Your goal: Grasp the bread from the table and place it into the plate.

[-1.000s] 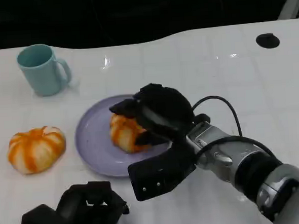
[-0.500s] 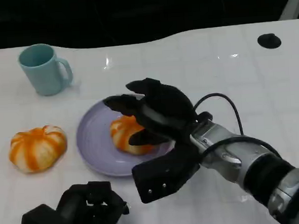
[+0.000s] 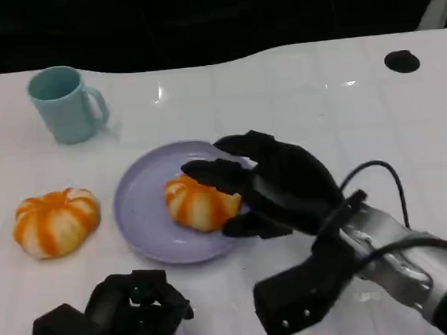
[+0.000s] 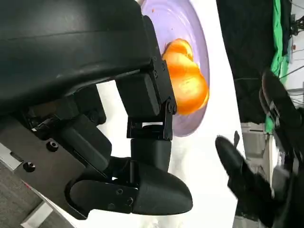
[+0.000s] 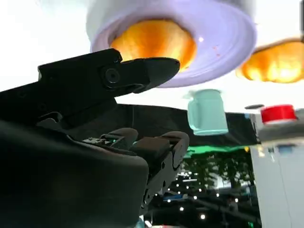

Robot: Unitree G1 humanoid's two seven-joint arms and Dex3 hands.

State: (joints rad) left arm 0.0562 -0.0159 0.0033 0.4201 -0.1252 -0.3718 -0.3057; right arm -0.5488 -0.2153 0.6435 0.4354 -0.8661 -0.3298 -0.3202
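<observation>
- Reading the head view, I see the bread (image 3: 199, 203) lying in the plate (image 3: 139, 211) mid-worktop; my right robot hand (image 3: 274, 183) hangs just beside it, fingers spread, holding nothing.
- I judge the placing done.
- My left robot hand (image 3: 115, 318) rests curled at the near edge.
- My right wrist view adds a mug (image 5: 206, 113) and a second bread (image 5: 274, 61).

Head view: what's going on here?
The bread lies on the purple plate. The right hand hovers beside it with fingers spread, holding nothing, so the placing looks done. The left hand sits curled at the near edge of the table, idle. A second bread lies on the table left of the plate, and a teal mug stands farther back.
</observation>
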